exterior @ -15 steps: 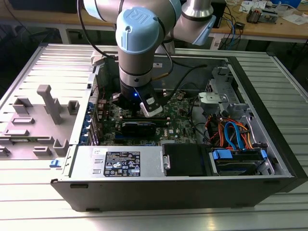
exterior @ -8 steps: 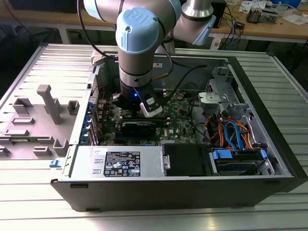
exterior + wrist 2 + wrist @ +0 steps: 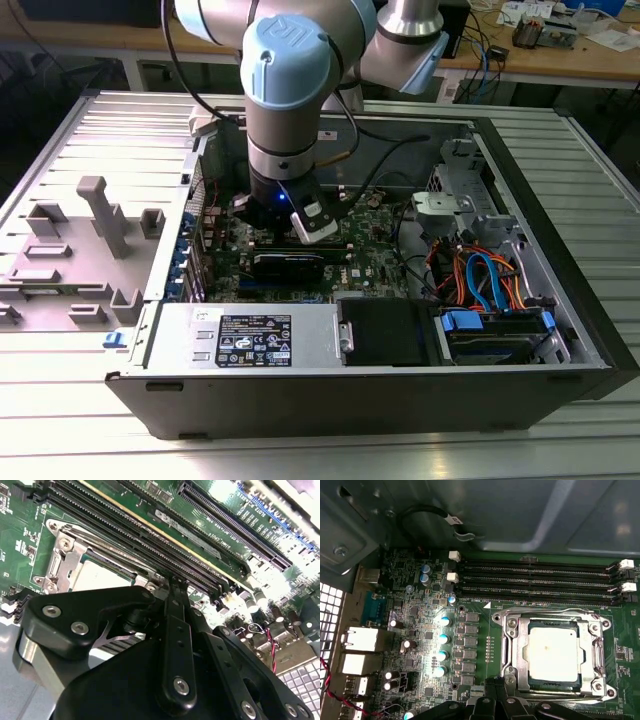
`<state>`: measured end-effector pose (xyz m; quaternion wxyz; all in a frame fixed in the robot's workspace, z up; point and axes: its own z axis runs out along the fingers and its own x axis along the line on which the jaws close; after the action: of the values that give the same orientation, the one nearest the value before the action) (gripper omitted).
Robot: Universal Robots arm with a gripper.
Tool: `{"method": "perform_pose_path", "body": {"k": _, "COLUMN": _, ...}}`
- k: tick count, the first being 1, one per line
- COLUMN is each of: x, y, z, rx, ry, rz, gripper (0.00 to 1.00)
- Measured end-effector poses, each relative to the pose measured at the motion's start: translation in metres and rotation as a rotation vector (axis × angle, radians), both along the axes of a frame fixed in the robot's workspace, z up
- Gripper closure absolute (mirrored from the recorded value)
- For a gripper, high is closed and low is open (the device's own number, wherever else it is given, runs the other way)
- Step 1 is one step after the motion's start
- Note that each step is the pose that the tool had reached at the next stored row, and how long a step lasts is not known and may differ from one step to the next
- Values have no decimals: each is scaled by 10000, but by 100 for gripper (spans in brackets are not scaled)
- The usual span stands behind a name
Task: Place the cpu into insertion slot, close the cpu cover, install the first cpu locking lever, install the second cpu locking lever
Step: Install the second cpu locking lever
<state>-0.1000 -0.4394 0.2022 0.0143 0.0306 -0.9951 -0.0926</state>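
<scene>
One cpu (image 3: 553, 652) is seated under one cpu cover (image 3: 516, 652); more than four memory slots (image 3: 535, 582) are counted. The gripper (image 3: 175, 587) is lowered vertically, fingers pinched together.

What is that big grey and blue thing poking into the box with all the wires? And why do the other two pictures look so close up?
That big thing is a robot arm. It reaches down into an open computer case lying on a metal table. One picture comes from a camera standing off to the side. The other two come from small cameras riding on the arm near its wrist, so they look from very close.

Inside lies a green circuit board. On it is a small square socket, the insertion slot. The cpu, a flat silvery chip, sits in it, and the metal cpu cover lies down around it. The long black strips beside it are memory slots.

The black parts are the robot's hand, hovering right by the socket's edge.
</scene>
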Motion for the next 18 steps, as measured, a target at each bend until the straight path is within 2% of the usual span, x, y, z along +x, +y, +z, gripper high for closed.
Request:
{"method": "perform_pose_path", "body": {"k": 4, "x": 0, "y": 0, "z": 56, "rx": -1, "ry": 2, "rz": 0, "gripper": 89}}
{"method": "perform_pose_path", "body": {"k": 5, "x": 0, "y": 0, "z": 131, "rx": 1, "ry": 1, "rz": 0, "gripper": 89}}
{"method": "perform_pose_path", "body": {"k": 18, "x": 0, "y": 0, "z": 172, "rx": 0, "ry": 2, "rz": 0, "gripper": 89}}
